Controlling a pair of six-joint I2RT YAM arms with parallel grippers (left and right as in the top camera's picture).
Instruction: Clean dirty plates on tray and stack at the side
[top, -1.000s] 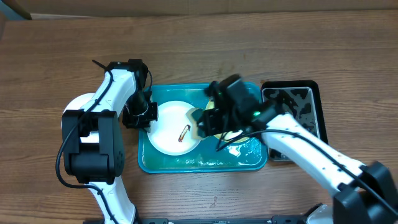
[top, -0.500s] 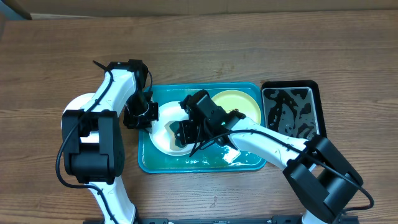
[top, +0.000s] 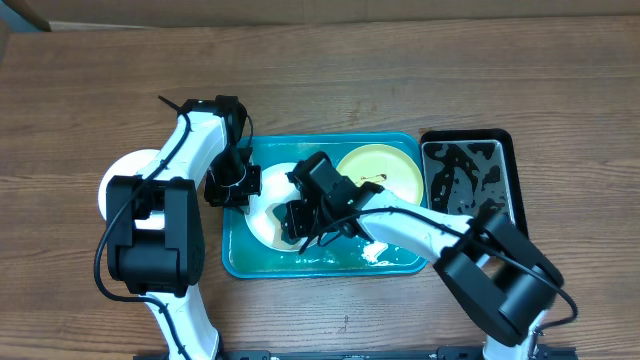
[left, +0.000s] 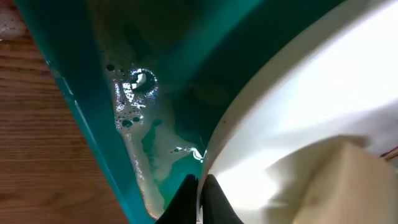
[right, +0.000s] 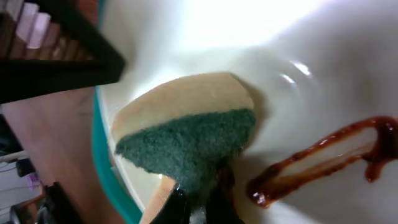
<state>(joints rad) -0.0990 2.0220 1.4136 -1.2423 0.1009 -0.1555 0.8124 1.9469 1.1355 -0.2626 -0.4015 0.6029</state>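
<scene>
Right hand (right: 198, 208), clamped on sponge (right: 186, 134), rests on white plate (right: 323, 74) beside smear (right: 323, 162); overhead arm hides smear and part of sponge.

From above, the light falls soft and even across the desk (top: 400, 80), shadows short and faint. Wet glints speckle the tray (top: 330, 262). In my left wrist view the white plate (left: 323, 93) burns out to glare, and everything sits close and soft. My right wrist view flares white at the top; the sponge (right: 186, 137) is fairly sharp, the left corners dark.
</scene>
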